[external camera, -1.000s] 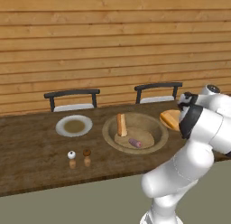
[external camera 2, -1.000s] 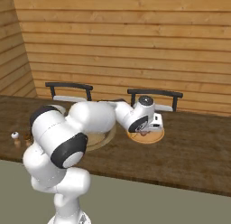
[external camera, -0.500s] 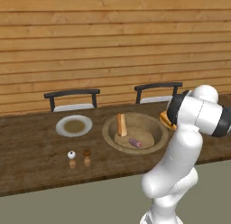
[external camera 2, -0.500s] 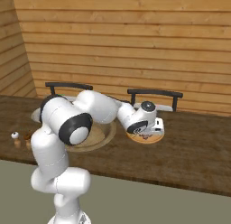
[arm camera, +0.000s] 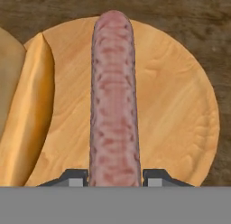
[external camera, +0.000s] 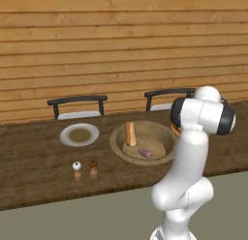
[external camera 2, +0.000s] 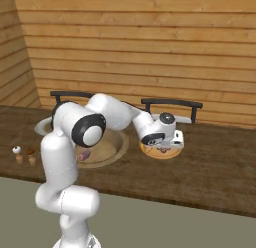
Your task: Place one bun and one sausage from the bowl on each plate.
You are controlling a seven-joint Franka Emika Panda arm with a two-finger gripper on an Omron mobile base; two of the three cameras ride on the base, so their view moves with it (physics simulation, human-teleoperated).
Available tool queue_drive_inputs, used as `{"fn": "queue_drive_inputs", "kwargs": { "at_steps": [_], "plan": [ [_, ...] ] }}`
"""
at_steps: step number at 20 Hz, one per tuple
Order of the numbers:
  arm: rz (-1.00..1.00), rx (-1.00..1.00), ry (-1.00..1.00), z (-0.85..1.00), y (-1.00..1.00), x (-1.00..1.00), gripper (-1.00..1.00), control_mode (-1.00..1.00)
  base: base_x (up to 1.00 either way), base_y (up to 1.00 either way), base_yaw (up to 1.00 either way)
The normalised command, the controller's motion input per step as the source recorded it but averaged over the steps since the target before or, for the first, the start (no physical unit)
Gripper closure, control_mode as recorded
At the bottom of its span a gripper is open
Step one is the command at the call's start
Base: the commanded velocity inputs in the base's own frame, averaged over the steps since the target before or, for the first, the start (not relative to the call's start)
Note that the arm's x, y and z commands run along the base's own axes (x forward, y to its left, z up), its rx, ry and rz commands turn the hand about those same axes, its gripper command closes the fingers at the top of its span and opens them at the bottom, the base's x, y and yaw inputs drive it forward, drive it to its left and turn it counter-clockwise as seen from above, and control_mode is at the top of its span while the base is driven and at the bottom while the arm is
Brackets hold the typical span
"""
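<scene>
Where the hand view looks down along the pincer [arm camera: 113, 175], a pink, mottled sausage [arm camera: 113, 96] runs straight up the middle, long and round-ended, its near end pinched between the two dark fingertips [arm camera: 75, 177]. Under it lies a round, tan wooden plate [arm camera: 176, 105] with a smooth, grained face, and a golden bun [arm camera: 27, 123] lies on the left part of that plate, just beside the sausage. The dark wooden surface [arm camera: 212, 47] shows around the plate's edge.

In the right base view the same plate [external camera 2: 165, 153] sits on the surface to the right of the bowl [external camera 2: 111, 153], and the pincer [external camera 2: 170, 142] hangs directly over it. The bowl [external camera: 160, 140] is wide, shallow and tan-olive; in the left base view a second bun [external camera: 130, 133] stands tilted inside it and a second sausage [external camera: 145, 153] lies near its front rim. A white-rimmed plate [external camera: 79, 135] rests to the bowl's left, with two small shakers [external camera: 85, 170] in front of it.

The arm [external camera 2: 107, 114] rises from its base, bends at the elbow and reaches right across the bowl, the hand turned downward over the wooden plate.
</scene>
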Motion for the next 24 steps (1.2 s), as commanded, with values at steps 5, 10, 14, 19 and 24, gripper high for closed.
{"fn": "queue_drive_inputs", "kwargs": {
  "at_steps": [5, 10, 14, 19, 24],
  "plan": [
    [0.0, 0.0, 0.0, -0.21, 0.0, 0.1, -1.0, -1.0, 0.0, 0.0, 0.0],
    [0.0, 0.0, 0.0, 0.0, 0.0, 0.12, -1.0, -1.0, 0.0, 0.0, 0.0],
    [-0.01, 0.0, 0.0, 0.21, 0.02, 0.22, -1.0, -1.0, 0.0, 0.0, 0.0],
    [-0.02, 0.0, 0.0, 0.57, 0.04, -0.11, -1.0, -1.0, 0.0, 0.0, 0.0],
    [-0.01, 0.0, 0.01, 0.76, 0.0, -0.35, -1.0, -1.0, 0.0, 0.0, 0.0]
  ]
}}
